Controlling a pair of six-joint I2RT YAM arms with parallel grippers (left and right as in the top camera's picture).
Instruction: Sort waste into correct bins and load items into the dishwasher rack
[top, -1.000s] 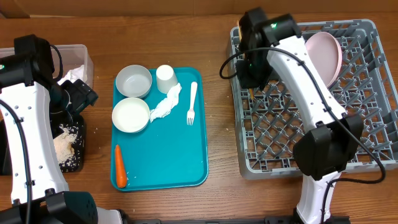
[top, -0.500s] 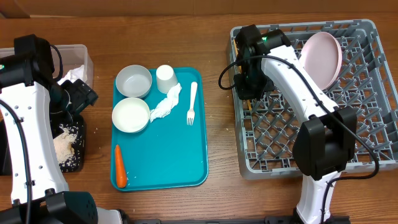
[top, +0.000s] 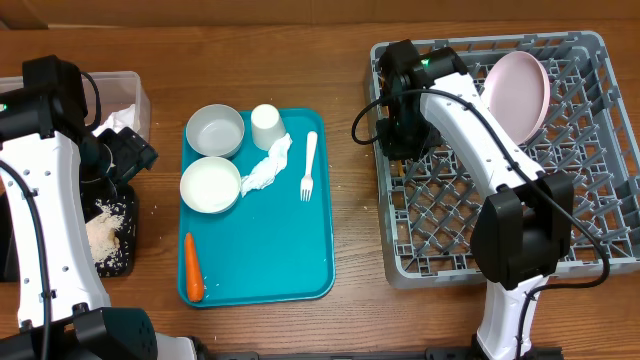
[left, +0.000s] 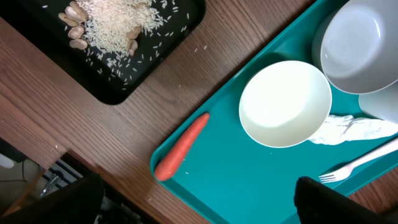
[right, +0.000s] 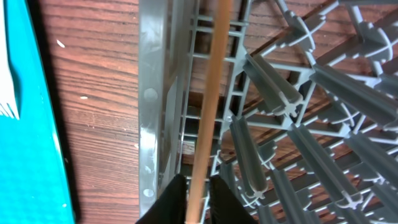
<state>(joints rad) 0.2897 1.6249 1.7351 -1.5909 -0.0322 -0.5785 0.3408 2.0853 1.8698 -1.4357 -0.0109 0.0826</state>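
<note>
The wooden table (top: 355, 200) bears a tub (top: 138, 92) and black tray (left: 155, 56) at left, a teal tray (top: 270, 250) in the middle, a rack (top: 390, 250) at right. Pale specks (right: 59, 43), possibly crumbs, dot the wood.

We record bright, even light from above; shadows are faint and soft. The white bowl (left: 285, 102) reads near washed out. The wooden stick (right: 208, 93) is slightly soft, close to the lens.

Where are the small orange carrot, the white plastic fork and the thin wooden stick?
small orange carrot (top: 193, 268): overhead view, middle of its body.
white plastic fork (top: 310, 155): overhead view, on its handle.
thin wooden stick (right: 208, 106): right wrist view, middle of its shaft.
</note>
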